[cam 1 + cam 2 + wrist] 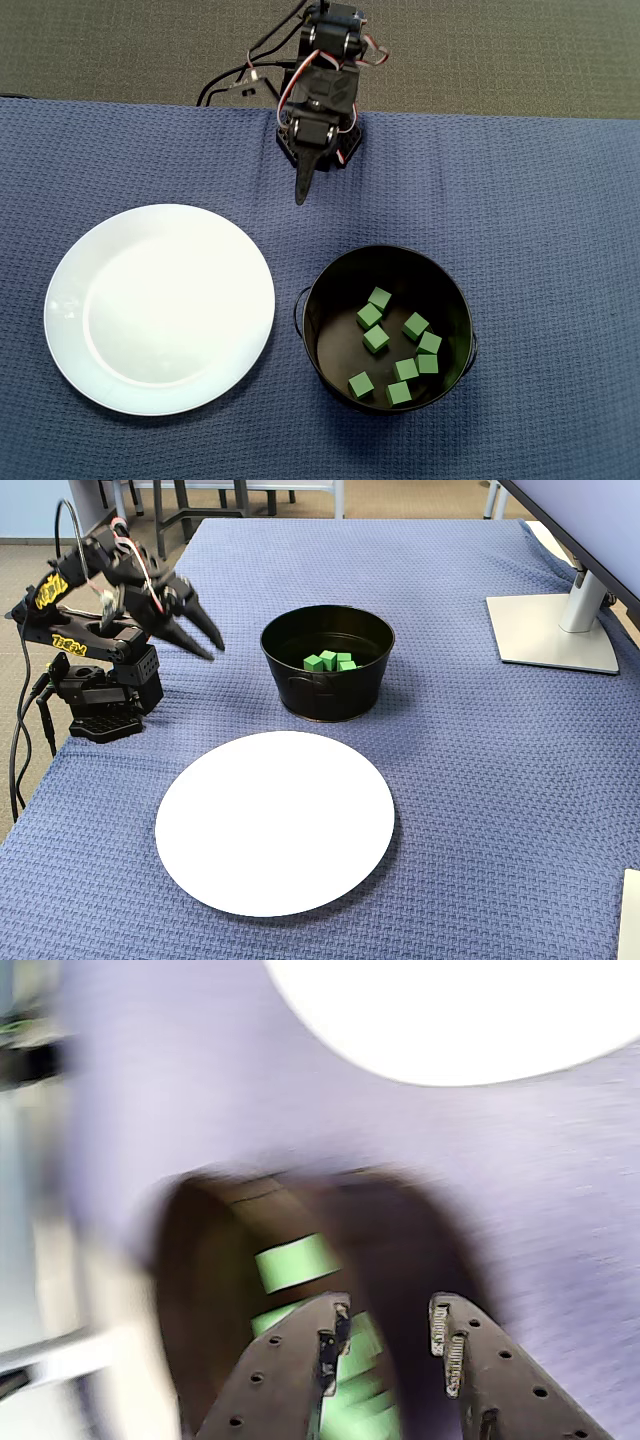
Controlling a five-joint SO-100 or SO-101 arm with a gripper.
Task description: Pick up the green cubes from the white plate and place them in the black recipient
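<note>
The white plate lies bare on the blue cloth, with no cubes on it. Several green cubes rest on the floor of the black recipient, to the right of the plate in the overhead view. My gripper hangs folded back near the arm's base, above the cloth and clear of both. In the fixed view the gripper points toward the recipient, jaws apart and empty. The blurred wrist view shows the gripper open over the recipient, green cubes beyond the fingers, and the plate at the top.
The arm's base sits at the cloth's edge with cables trailing off behind it. A monitor stand occupies the far right of the table in the fixed view. Carpet lies beyond the table edge.
</note>
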